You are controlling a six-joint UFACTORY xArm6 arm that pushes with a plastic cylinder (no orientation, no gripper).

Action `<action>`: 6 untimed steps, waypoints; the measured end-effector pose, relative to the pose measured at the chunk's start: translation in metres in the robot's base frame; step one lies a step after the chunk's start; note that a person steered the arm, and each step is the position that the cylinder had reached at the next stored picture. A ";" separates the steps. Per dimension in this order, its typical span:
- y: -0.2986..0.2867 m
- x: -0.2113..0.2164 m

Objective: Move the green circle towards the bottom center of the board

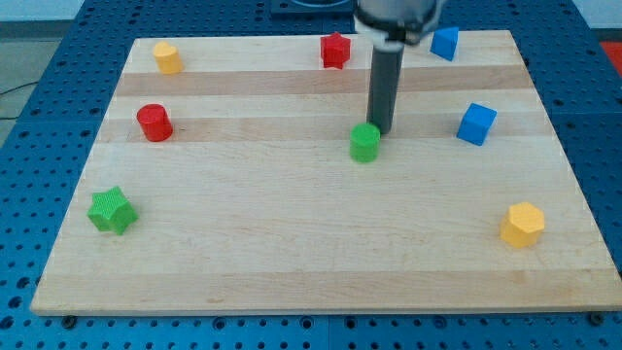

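The arm carries no pincer, so there is no open or closed state to tell; it ends in a straight dark rod, and the tip [380, 131] is down at the wooden surface [292, 243], a little to the view's right of centre in the upper half of the board.

The green circle [365, 142], a short green cylinder, sits just below the tip and slightly to its view-left. The tip appears to touch the cylinder's upper right edge, though actual contact cannot be confirmed from this angle. The cylinder lies near the middle of the board, well above the bottom edge.

From the tip, the other blocks lie as follows. The red star-like block [335, 50] is up and slightly to the view's left, near the top edge. A blue block [444, 43] is up and to the view's right, beside the blurred upper part of the arm. A blue cube [476, 123] lies to the view's right at about the tip's height. The yellow hexagonal block [523, 225] is well down to the right. The red cylinder [154, 122] is far to the left at about the tip's height, the yellow block [167, 57] is far up-left near the corner, and the green star [111, 210] is far down-left.
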State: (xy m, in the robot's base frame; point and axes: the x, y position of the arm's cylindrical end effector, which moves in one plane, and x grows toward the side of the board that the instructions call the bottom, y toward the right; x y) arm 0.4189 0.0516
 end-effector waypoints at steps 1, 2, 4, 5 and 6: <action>-0.072 0.059; -0.074 0.066; -0.069 0.118; -0.065 0.101; -0.008 0.095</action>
